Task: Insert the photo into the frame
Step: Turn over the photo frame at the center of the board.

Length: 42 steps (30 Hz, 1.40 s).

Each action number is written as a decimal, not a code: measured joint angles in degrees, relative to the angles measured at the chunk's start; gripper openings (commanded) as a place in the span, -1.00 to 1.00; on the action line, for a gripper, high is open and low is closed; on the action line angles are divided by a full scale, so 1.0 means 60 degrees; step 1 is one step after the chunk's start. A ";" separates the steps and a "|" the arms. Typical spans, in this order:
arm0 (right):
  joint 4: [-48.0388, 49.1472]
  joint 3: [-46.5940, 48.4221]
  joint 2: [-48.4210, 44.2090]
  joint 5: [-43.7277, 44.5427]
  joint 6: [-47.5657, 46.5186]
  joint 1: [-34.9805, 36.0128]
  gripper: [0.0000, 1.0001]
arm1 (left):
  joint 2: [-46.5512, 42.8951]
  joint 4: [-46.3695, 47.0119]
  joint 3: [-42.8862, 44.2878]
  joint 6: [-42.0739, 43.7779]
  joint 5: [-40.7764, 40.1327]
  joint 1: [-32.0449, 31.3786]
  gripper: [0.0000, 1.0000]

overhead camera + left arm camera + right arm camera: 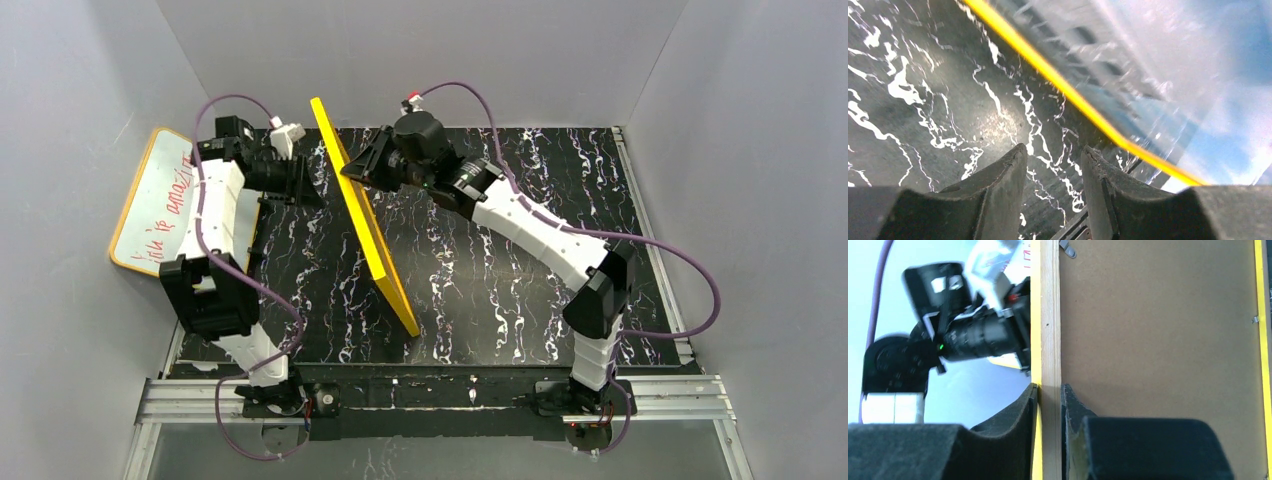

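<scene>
Left arm [222,205] rises from its base with the elbow folded back near the left side. Its forearm runs away from the base and the wrist is turned to the right. Left gripper [1053,167] has its fingers [1003,185] a little apart, gripping nothing. Right arm [535,228] is bent at the elbow, and its forearm stretches far and left with the wrist high. Right gripper [1048,395] is clamped, its fingers [1018,412] pressing both faces of the frame [1050,315] at its edge.
</scene>
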 measured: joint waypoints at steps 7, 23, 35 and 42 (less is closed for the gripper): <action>0.1974 -0.2160 -0.0954 -0.1275 0.1355 -0.0987 -0.97 | -0.1395 0.0627 0.0608 -0.1093 0.0368 -0.0029 -0.19; 0.1399 -0.3490 -0.2524 -0.1851 0.0299 -0.2575 0.20 | -0.0718 0.1956 0.0554 -0.2058 -0.0794 -0.2809 -0.19; 0.1206 -0.4368 -0.3024 -0.3643 -0.0098 -0.3763 0.48 | 0.0466 0.2452 0.1166 -0.2473 -0.1439 -0.3792 -0.20; 0.1443 -0.4736 -0.3020 -0.4251 -0.0215 -0.3993 0.49 | 0.0466 0.2583 0.1053 -0.2473 -0.1566 -0.4105 -0.23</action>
